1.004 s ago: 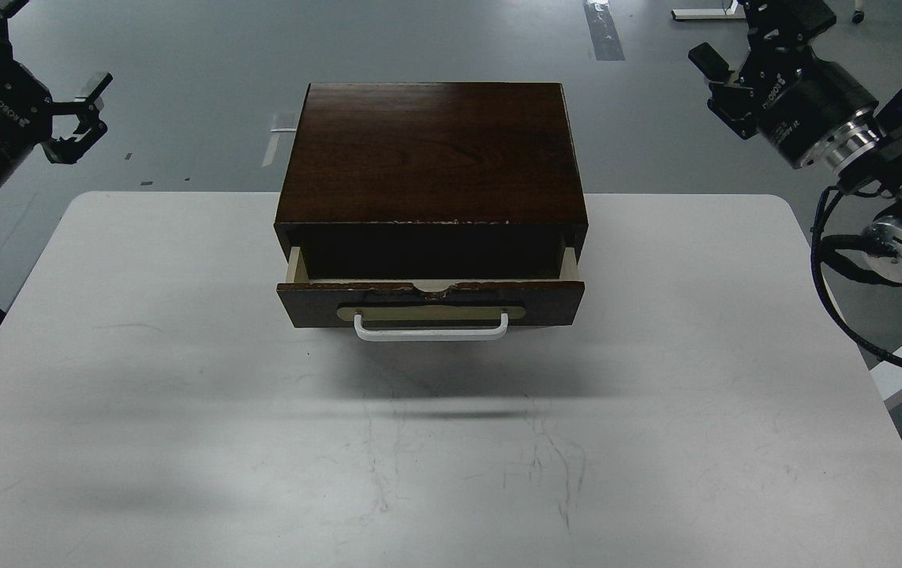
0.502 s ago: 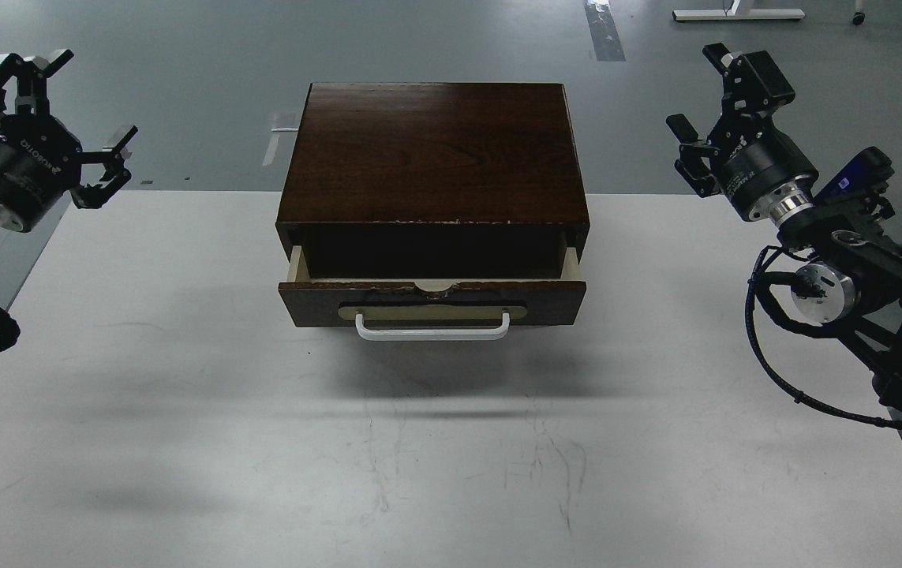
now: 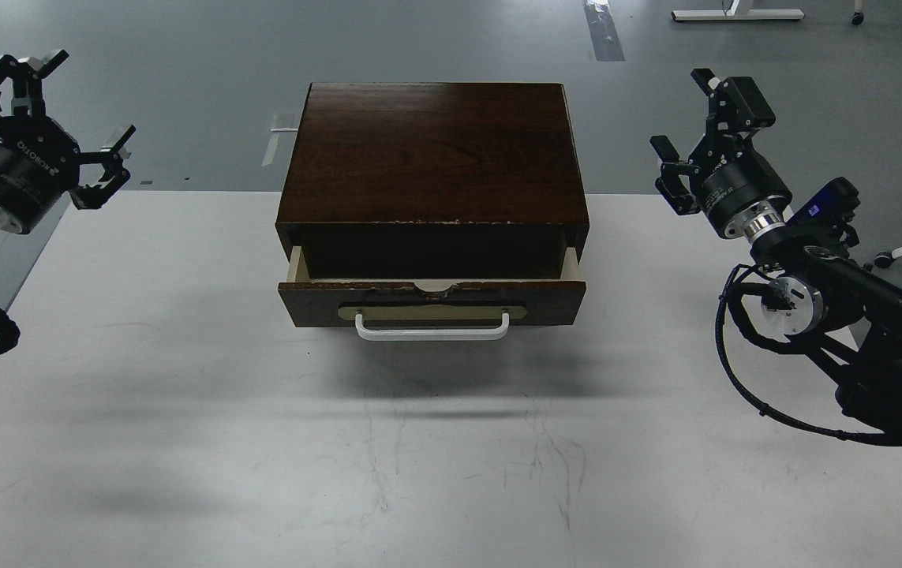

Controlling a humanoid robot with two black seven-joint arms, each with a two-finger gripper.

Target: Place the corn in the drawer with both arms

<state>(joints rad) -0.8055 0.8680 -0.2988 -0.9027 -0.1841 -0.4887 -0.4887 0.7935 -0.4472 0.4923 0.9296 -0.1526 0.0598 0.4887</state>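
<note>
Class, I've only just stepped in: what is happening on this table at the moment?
Nothing is being handled yet. A dark wooden cabinet sits on the white table with its drawer pulled partly out; the inside is too dark to see. The left hand and right hand hang open and empty, one on either side of the cabinet, touching nothing. No corn is visible anywhere.

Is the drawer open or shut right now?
Partly open: the dark brown wooden drawer with its white bar handle stands forward of the cabinet, pale sides showing. Its inside is too dark to see.
</note>
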